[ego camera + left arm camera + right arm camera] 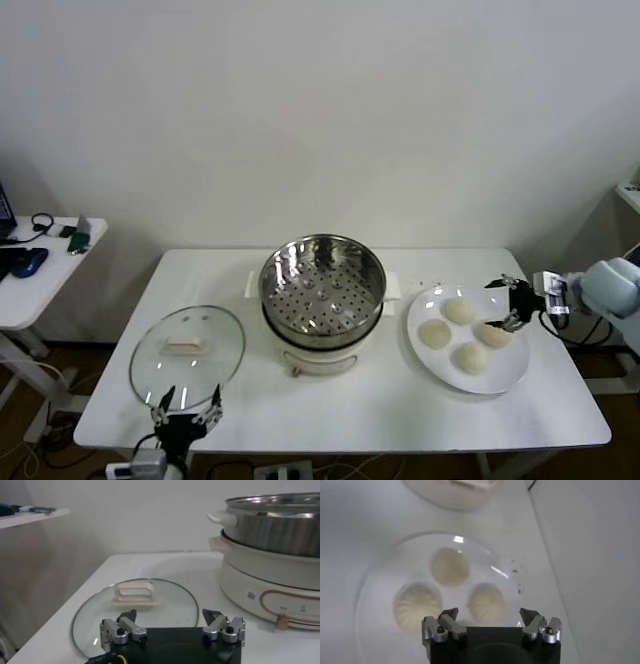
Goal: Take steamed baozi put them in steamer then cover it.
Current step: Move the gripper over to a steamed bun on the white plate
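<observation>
White table w/ steamer, plate, plain white wall behind.

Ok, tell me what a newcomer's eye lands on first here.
The shiny round steel steamer stands empty at the table's middle. On its right, four off-white baozi sit on a flat white plate, the open right gripper above them. On the left lies the clear glass cover, by the open left gripper.
</observation>
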